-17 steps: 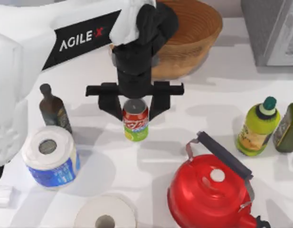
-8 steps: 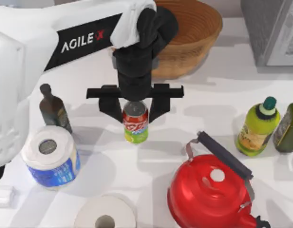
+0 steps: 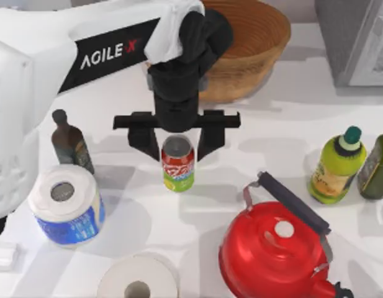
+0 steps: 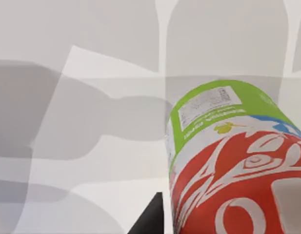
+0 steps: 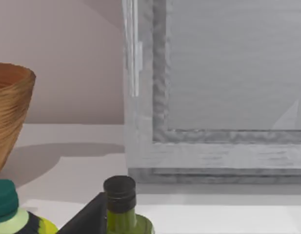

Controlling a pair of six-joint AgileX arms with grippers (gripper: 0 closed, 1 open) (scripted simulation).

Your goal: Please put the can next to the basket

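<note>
- Small cylindrical drink can (image 3: pixel 177 164), red upper half with white script, lime-green base, silver top: it stands upright on the white table (image 3: pixel 265 133), mid-table, below the basket in the top view and well apart from it.
- In our left wrist view the can (image 4: pixel 238 161) looms close, its green band carrying a small white printed panel, red and white swirls above; no dent or tilt that we can see.
- Our left gripper (image 3: pixel 177 144) sits directly over the can, black fingers closed in on it, one against each side. They look still set on the can's sides, so we read the hand as closed, can clamped.
- Step in hand, by our judgement: the set-down itself, can on the table but not yet released.
- Next move calls for opening the fingers, leaving the can standing where it is, then drawing the gripper back.
- Around the can: a dark glass bottle (image 3: pixel 70 141) and a blue-wrapped paper roll (image 3: pixel 64 205) to the left, a red kettle (image 3: pixel 275 251) lower right.
- Our right arm stays parked off to the right; its wrist view takes in the basket's edge (image 5: pixel 9 117) and a grey cabinet (image 5: pixel 213 87).
</note>
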